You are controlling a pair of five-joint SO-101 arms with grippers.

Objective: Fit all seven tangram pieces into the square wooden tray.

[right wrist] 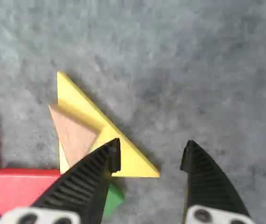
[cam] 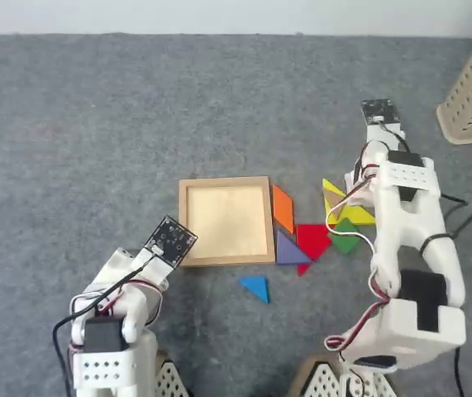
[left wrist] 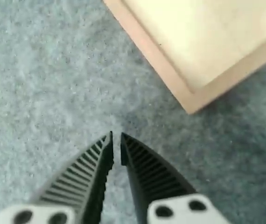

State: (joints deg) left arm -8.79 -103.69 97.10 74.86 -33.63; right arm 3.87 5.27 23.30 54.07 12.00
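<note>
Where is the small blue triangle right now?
In the high view, the small blue triangle lies alone, just below the square wooden tray's lower right corner.

The worktop was mottled grey, the tray pale unpainted wood. Seven shapes showed: an orange piece, purple piece, red piece, green piece, yellow piece, blue piece and plain tan piece. White arms bore black, ridged fingers.

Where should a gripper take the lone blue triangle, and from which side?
The blue triangle lies flat and alone, all edges free. Likely best from straight above, pinching across its middle, edge to edge; it looks too low for a side approach.
</note>
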